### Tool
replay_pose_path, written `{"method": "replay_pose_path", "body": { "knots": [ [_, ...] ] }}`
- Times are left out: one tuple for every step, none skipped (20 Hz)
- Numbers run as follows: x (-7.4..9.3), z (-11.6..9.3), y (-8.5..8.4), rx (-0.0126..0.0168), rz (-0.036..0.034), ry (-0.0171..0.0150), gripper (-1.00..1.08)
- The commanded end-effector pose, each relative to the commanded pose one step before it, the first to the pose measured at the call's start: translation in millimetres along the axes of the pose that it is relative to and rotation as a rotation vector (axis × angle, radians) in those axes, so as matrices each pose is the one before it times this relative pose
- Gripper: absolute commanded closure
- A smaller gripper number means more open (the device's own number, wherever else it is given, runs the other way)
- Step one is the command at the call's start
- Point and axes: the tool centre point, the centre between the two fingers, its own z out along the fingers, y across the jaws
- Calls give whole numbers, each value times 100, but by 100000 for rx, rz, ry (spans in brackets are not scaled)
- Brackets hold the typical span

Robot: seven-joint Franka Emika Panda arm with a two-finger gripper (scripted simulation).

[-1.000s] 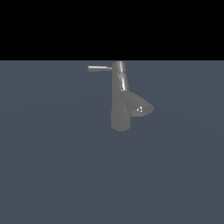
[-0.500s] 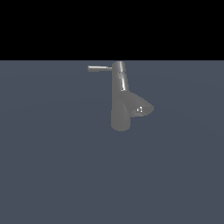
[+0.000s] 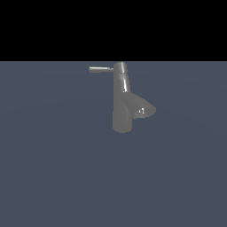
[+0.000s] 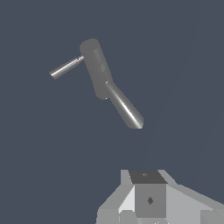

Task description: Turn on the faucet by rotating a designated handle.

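The faucet (image 3: 122, 111) is a shiny grey tap standing upright on the dark floor, with its short spout (image 3: 142, 108) angled toward the exterior view's right. The handle (image 3: 101, 69) is a thin rod sticking out from the top cap toward the exterior view's left. The wrist view shows the faucet (image 4: 97, 68) from above, with the handle (image 4: 65, 68) and spout (image 4: 124, 107). My gripper (image 4: 148, 197) shows only as grey blocks at the wrist view's edge, well apart from the faucet. It touches nothing. Its jaws are not clear enough to read. The gripper does not show in the exterior view.
The faucet stands on a flat dark blue-grey floor (image 3: 57, 177) that runs back to a black background. No other object shows.
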Motion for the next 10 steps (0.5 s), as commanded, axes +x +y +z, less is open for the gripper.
{"method": "replay_pose_path", "body": {
  "knots": [
    [1361, 661, -933, -1314, 5146, -20, 108],
    [508, 283, -404, -492, 1993, -5, 108],
    [496, 294, -419, -472, 1984, 0, 108],
    [483, 304, -434, -451, 1975, 3, 108],
    [469, 315, -449, -431, 1967, 6, 108],
    [455, 326, -462, -411, 1961, 8, 108],
    [441, 337, -475, -391, 1954, 9, 108],
    [426, 348, -488, -370, 1947, 8, 108],
    [410, 359, -499, -351, 1942, 7, 108],
    [394, 369, -510, -331, 1937, 5, 108]
  ]
}}
